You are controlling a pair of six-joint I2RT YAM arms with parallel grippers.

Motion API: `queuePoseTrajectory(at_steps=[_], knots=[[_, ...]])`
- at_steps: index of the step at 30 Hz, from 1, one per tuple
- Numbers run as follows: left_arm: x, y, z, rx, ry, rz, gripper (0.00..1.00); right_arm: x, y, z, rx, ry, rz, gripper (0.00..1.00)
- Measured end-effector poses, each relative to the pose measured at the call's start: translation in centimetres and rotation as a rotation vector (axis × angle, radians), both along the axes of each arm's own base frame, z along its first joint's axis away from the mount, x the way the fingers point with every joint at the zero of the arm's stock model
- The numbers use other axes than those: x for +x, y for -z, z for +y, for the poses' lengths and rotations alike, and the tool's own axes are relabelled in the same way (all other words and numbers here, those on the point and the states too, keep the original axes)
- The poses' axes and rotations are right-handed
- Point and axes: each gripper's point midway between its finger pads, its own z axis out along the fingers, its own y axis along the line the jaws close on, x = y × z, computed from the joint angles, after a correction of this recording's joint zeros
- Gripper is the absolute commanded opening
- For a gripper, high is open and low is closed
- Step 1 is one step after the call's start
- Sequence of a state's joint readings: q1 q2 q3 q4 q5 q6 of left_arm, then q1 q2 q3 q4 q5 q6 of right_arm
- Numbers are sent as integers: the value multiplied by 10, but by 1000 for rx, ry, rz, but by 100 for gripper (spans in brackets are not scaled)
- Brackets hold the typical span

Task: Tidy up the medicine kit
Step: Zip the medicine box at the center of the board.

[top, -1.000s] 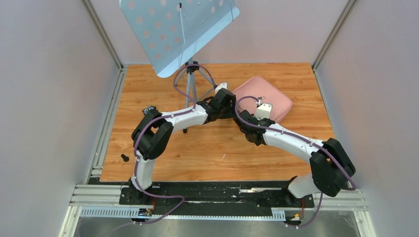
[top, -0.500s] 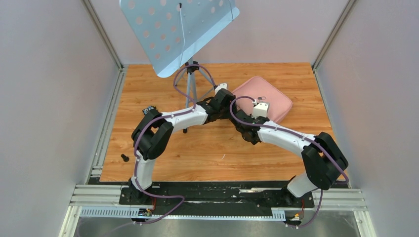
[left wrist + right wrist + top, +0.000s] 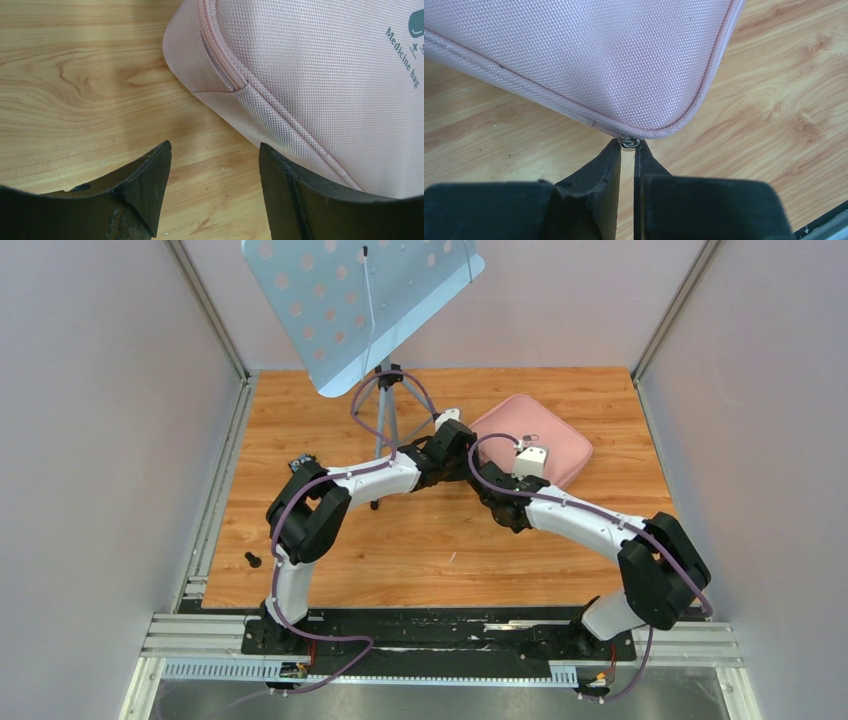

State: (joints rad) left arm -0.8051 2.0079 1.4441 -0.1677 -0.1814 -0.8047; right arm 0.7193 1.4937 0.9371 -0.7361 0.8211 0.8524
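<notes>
Right wrist view: right gripper (image 3: 628,148) pinches the small silver zip pull (image 3: 629,143), likely the best hold on the soft, probably light, slide-prone pink fabric medicine kit (image 3: 589,55) lying closed far-right on the wooden table (image 3: 774,100); left gripper (image 3: 215,155) spread beside its corner

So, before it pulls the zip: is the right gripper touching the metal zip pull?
Touching. The right wrist view shows the right gripper pinching the zip pull at a corner of the medicine kit.
</notes>
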Motion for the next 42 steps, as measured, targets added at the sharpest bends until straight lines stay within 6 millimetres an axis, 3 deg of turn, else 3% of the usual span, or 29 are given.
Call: queuePoseTrajectory(at_steps=[19, 24, 29, 30, 33, 35, 42], knots=[[-9, 3, 3, -1, 17, 17, 72, -17, -6, -2, 92, -19, -8, 0], [-19, -9, 2, -18, 35, 7, 72, -22, -3, 1, 131, -31, -7, 0], [-30, -23, -15, -59, 81, -13, 72, -24, -2, 2, 151, -38, -6, 0], [-32, -23, -18, -62, 91, -11, 72, -24, -2, 2, 152, -37, -6, 2], [-36, -27, -24, -73, 112, -10, 72, -23, -5, 1, 168, -34, -14, 26], [-33, -35, -30, -88, 118, -24, 72, -22, -9, -1, 182, -30, -22, 35], [-15, -73, -49, -140, 131, -100, 73, -19, -17, -8, 189, -28, -39, 44]])
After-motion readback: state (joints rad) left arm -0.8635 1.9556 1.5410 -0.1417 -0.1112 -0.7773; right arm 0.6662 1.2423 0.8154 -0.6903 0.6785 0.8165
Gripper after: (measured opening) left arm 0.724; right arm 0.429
